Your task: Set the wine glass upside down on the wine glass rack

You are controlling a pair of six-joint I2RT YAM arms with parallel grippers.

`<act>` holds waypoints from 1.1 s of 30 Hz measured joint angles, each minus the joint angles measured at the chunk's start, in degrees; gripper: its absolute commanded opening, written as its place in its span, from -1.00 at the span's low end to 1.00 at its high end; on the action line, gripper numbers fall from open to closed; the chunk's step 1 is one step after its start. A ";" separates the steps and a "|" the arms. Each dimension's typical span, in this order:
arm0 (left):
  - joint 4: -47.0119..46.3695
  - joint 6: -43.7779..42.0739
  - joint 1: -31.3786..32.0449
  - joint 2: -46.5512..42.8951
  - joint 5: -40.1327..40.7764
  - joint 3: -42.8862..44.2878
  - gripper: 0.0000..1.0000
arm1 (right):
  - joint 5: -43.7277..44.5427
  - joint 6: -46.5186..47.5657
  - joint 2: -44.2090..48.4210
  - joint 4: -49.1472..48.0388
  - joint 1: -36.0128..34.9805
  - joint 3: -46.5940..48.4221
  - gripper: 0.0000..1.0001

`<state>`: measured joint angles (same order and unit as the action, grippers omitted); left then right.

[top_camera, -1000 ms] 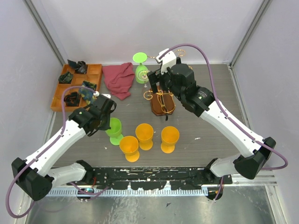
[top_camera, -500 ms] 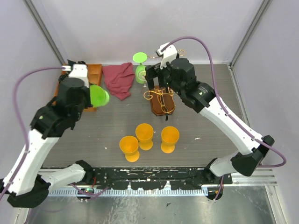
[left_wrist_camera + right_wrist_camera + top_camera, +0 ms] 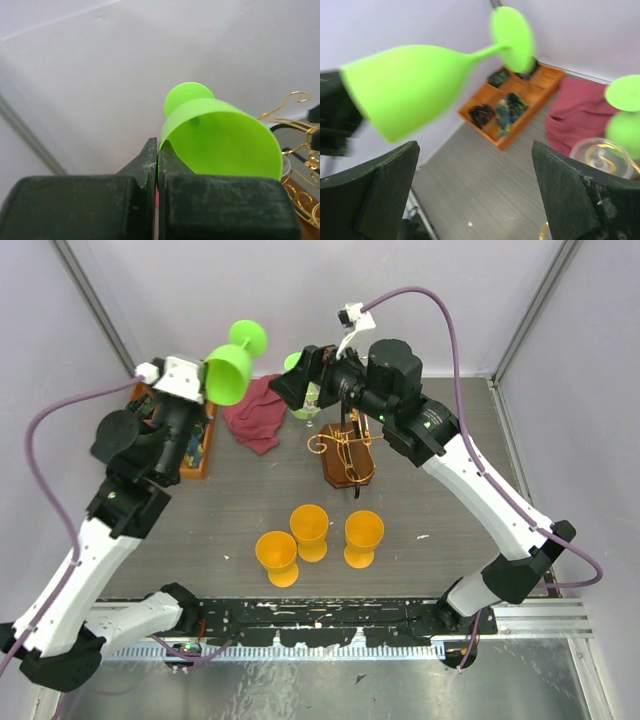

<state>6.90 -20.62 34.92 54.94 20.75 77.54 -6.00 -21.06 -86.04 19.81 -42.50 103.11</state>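
My left gripper (image 3: 207,380) is raised high and shut on the rim of a green wine glass (image 3: 232,365). The glass lies on its side with its foot (image 3: 248,337) pointing to the back wall. In the left wrist view the fingertips (image 3: 158,145) pinch the rim of the bowl (image 3: 220,135). My right gripper (image 3: 288,386) is open and empty just right of that glass, which shows in the right wrist view (image 3: 415,85). The gold wire rack (image 3: 345,455) stands on its brown base below the right arm. A second green glass (image 3: 303,395) hangs upside down on it.
Three orange glasses (image 3: 309,530) stand upright at the front centre. A red cloth (image 3: 255,410) lies at the back. An orange wooden tray (image 3: 197,445) with dark items sits at the back left, partly under my left arm. Walls close in on three sides.
My left arm has lifted the green glass off the table near the orange ones, up and back, tipping it on its side. My right gripper has swung left towards it.
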 measured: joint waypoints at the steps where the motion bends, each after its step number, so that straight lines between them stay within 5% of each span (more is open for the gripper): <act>1: -3.72 -0.83 0.02 0.83 -1.95 -1.68 -0.99 | -1.51 -1.81 -0.13 -1.33 0.15 0.39 1.00; 17: -50.73 -11.65 0.13 3.72 -19.85 -18.84 -1.00 | -15.58 -31.41 -0.11 -25.99 7.23 -1.99 0.94; 33: -62.38 -20.28 2.69 3.82 -23.98 -25.73 -1.00 | -19.19 -45.38 -2.99 -41.83 8.02 -8.09 0.76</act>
<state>-55.48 -40.91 37.60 58.76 -3.22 51.81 -25.19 -66.43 -89.03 -22.02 -34.48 95.02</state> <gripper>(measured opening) 0.035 0.898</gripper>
